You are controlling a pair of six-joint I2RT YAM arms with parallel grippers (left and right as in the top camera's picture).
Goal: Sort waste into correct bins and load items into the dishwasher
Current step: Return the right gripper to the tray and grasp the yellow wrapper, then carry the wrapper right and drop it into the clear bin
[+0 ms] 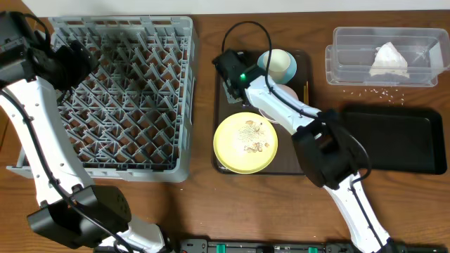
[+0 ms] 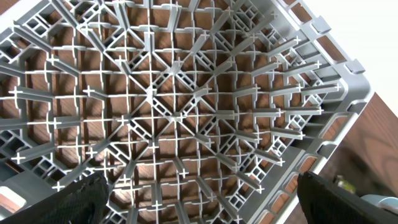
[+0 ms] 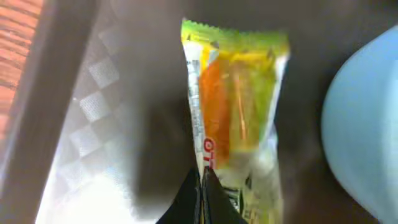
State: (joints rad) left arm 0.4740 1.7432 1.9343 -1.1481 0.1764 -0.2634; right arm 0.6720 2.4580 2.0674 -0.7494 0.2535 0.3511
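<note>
Brown wood-grain worktop (image 1: 197,211) nearly fills the overhead view; only a white strip is visible beyond it, along the top edge.

Far left: the grey dish rack (image 1: 119,91) sits on the worktop with no dishes in it. The left gripper (image 2: 208,205) hangs above the rack's far left part, its fingers spread wide and holding nothing.

Centre: the brown serving tray (image 1: 223,112) lies just beside the rack. The yellow plate (image 1: 245,143) rests on the tray's near half, with food crumbs (image 1: 252,133) on it. The light blue bowl (image 1: 278,63) stands at the tray's far end. The chopsticks (image 1: 306,91) lie along its right edge. The right gripper (image 3: 202,193) is down at the tray's far left corner, fingers pressed together on the near end of the snack wrapper (image 3: 239,106). The wrapper lies on the tray floor close to the bowl.

Right: the clear tub (image 1: 337,63) holds the paper napkin (image 1: 389,60). Loose pale grains (image 1: 373,90) are scattered on the worktop just in front of the tub. The black tray (image 1: 401,140) lies nearer the camera's lower edge, apart from the tub.
</note>
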